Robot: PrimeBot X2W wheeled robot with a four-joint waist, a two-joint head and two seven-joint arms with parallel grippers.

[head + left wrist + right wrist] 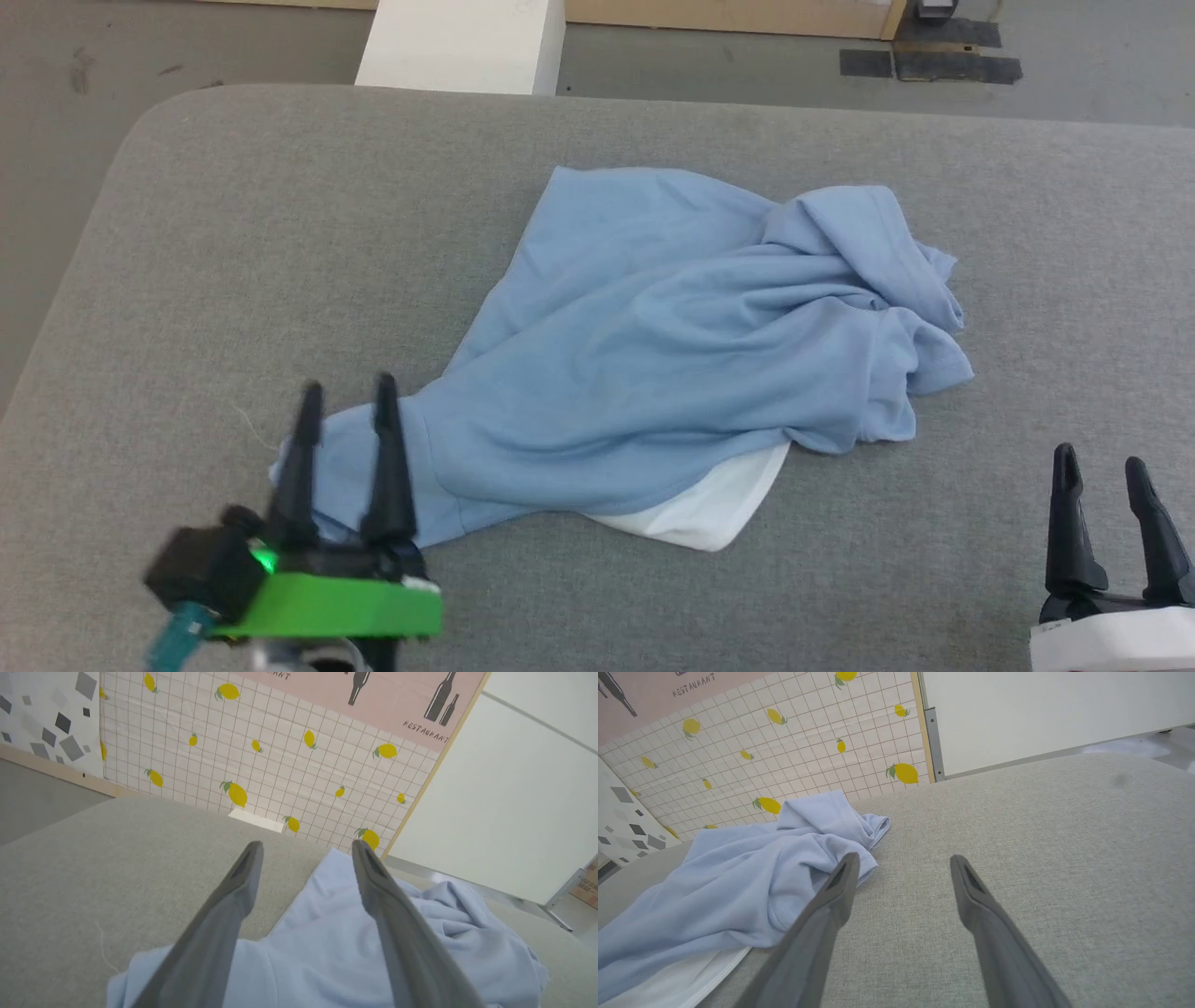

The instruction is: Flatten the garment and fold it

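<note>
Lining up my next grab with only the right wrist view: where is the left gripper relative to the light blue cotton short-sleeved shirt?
Observer: The left gripper is over the light blue cotton shirt's near-left corner, jaws open, gripping nothing.
Operator: How does the far side lie?
Observer: Its far-left part lies fairly smooth; its right end is bunched up.
Operator: Is my right gripper clear?
Observer: Yes, the head view shows bare grey fabric-covered table between the open right gripper and the shirt.
</note>
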